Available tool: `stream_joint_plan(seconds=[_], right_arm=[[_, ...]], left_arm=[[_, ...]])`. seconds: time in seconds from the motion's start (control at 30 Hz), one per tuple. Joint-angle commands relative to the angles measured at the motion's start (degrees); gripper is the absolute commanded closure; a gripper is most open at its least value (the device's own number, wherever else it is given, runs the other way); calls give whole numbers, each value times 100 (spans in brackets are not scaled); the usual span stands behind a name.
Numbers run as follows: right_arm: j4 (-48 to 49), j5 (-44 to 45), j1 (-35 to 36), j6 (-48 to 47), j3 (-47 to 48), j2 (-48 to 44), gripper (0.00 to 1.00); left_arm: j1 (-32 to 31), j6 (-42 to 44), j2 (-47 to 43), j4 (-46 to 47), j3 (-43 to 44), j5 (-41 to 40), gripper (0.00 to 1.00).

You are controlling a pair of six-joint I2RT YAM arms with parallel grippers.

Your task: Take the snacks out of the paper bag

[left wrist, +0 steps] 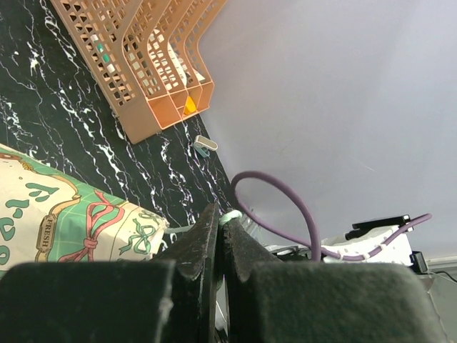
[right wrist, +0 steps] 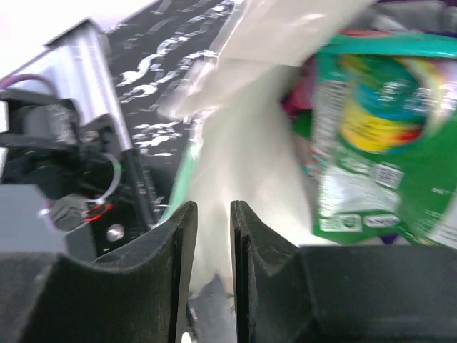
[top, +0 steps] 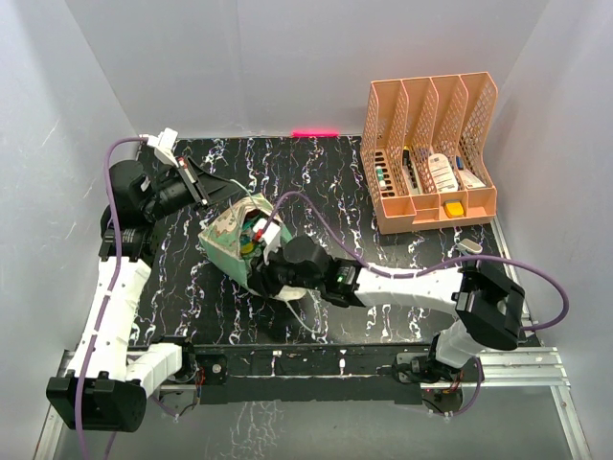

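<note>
The mint-green paper bag [top: 222, 247] lies tilted on the black marbled table, its mouth facing right. Colourful snacks [top: 252, 235] show inside the mouth. My left gripper [top: 208, 199] is shut on the bag's cord handle, well above the bag; in the left wrist view a bit of the pale cord sits pinched between the tips of that gripper [left wrist: 223, 223], beside the cream patterned panel [left wrist: 64, 214]. My right gripper [top: 267, 259] is at the bag's mouth. In its own view, my right gripper [right wrist: 213, 214] has its jaws narrowly apart over the pale interior [right wrist: 243, 121], with a green snack packet [right wrist: 375, 136] just to the right.
A peach mesh file organizer [top: 431, 153] with small bottles and boxes stands at the back right, also visible from the left wrist [left wrist: 143, 64]. A small white object [top: 471, 247] lies in front of it. Purple cables loop over the table beside the right arm.
</note>
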Motion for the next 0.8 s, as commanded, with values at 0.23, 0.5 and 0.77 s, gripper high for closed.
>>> stream_joint_plan(seconds=[0.23, 0.5, 0.77], right_arm=[[848, 1058, 133, 618, -314, -429, 69], [-32, 2714, 136, 40, -297, -623, 54], [276, 3330, 132, -48, 135, -14, 28]], left_arm=[[-31, 4, -235, -86, 185, 14, 100], [-35, 98, -307, -194, 141, -23, 100], [-31, 43, -307, -156, 73, -76, 100]])
